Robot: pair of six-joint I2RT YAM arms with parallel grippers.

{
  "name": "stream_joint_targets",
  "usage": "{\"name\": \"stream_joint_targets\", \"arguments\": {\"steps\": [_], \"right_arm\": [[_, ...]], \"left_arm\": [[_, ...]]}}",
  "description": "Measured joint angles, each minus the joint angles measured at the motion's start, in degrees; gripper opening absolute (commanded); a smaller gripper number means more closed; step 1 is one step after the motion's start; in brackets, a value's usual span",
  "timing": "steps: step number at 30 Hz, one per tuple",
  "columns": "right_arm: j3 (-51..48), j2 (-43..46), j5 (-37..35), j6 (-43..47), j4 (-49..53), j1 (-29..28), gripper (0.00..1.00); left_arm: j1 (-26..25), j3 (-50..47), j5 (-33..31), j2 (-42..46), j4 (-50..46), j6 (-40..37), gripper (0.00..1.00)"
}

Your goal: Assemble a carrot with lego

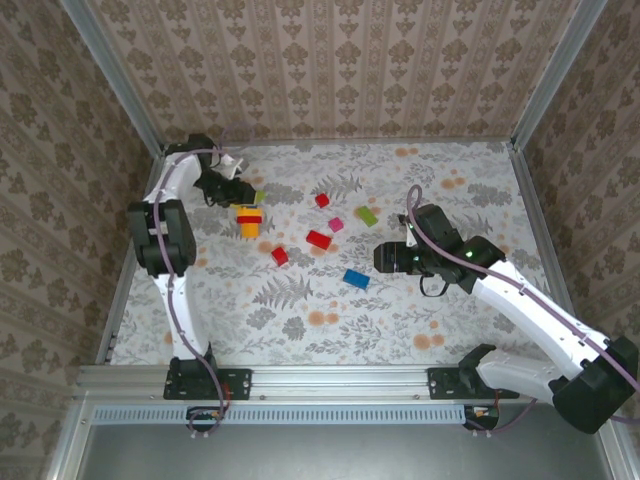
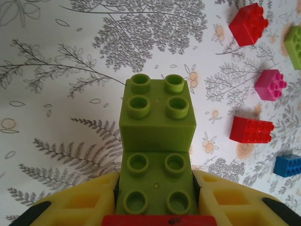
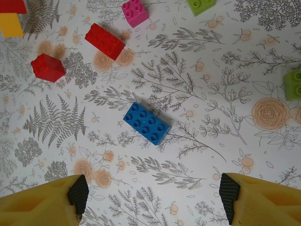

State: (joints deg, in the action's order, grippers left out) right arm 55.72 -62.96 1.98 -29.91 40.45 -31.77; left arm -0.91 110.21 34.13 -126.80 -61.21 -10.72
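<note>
Left gripper (image 2: 156, 188) down, seemingly around lego (image 2: 157, 117)

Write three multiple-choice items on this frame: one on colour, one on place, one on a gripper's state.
1. Brick colour in the left gripper? A. green B. magenta C. blue
2. Where is the blue brick? A. in the left gripper B. loose on the table C. atop a red brick
3. The right gripper is: A. shut on a red brick B. open, empty C. shut, empty
Key: A, a green brick sits between its fingers; B, it lies alone on the table; B, its fingers stand apart, nothing between.
</note>
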Motion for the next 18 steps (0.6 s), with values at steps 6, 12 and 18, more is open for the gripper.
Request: {"name": "stream_joint_targets", "arguments": {"steps": [6, 12, 18], "right_arm": [[-0.87, 0.02, 0.02, 0.00, -0.20, 0.00, 0.77], [-1.88, 0.02, 0.02, 0.00, -0.52, 0.00, 0.76], [-2.38, 0.02, 0.02, -0.02, -0.90, 0.00, 0.76]], "left_arm": [[0.52, 3.32, -1.01, -2.84, -1.88, -0.02, 0.40], [1.25, 4.94, -0.98, -4.90, -2.47, 0.00, 0.49], [1.73, 4.96, -0.44, -6.05, -2.36, 0.00, 0.55]]}}
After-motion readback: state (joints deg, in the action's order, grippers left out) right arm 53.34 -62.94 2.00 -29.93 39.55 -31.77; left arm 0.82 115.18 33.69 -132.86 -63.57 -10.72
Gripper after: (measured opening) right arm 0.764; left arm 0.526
